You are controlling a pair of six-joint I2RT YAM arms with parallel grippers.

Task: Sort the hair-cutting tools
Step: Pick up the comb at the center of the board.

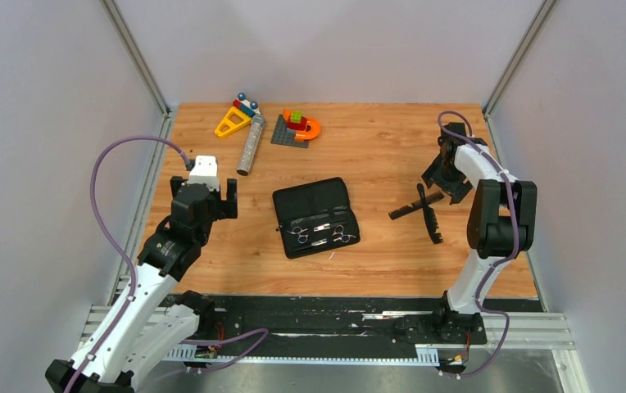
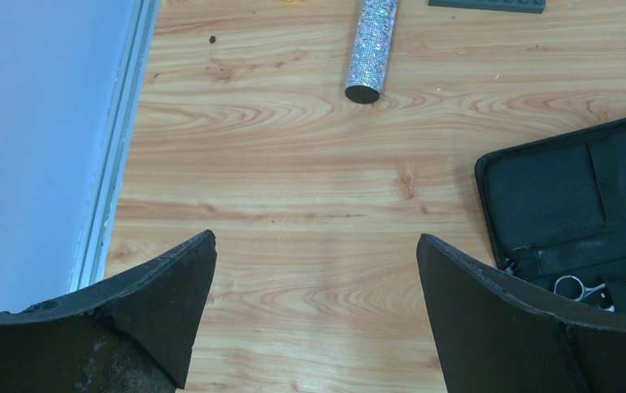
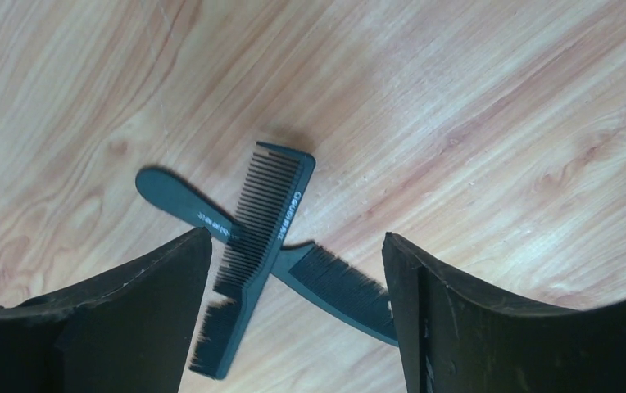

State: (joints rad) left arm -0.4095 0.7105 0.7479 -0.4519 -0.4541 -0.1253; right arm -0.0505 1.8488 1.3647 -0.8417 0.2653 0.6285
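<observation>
Two black combs lie crossed on the wooden table at the right, one (image 1: 415, 205) and the other (image 1: 430, 216). In the right wrist view the straight comb (image 3: 263, 229) lies over the handled comb (image 3: 338, 284). My right gripper (image 1: 445, 182) hovers open above them, with its jaws on either side of the crossing (image 3: 297, 236). Silver scissors with ringed handles (image 1: 298, 233) lie in an open black case (image 1: 314, 196), and they show at the right edge of the left wrist view (image 2: 588, 288). My left gripper (image 1: 203, 192) is open and empty over bare wood (image 2: 316, 246), left of the case (image 2: 572, 188).
A grey glittery cylinder (image 1: 250, 147) lies at the back left and shows in the left wrist view (image 2: 373, 49). Colourful toy blocks (image 1: 236, 121) and more on a grey plate (image 1: 297, 129) stand behind it. Walls close in the left and right table edges.
</observation>
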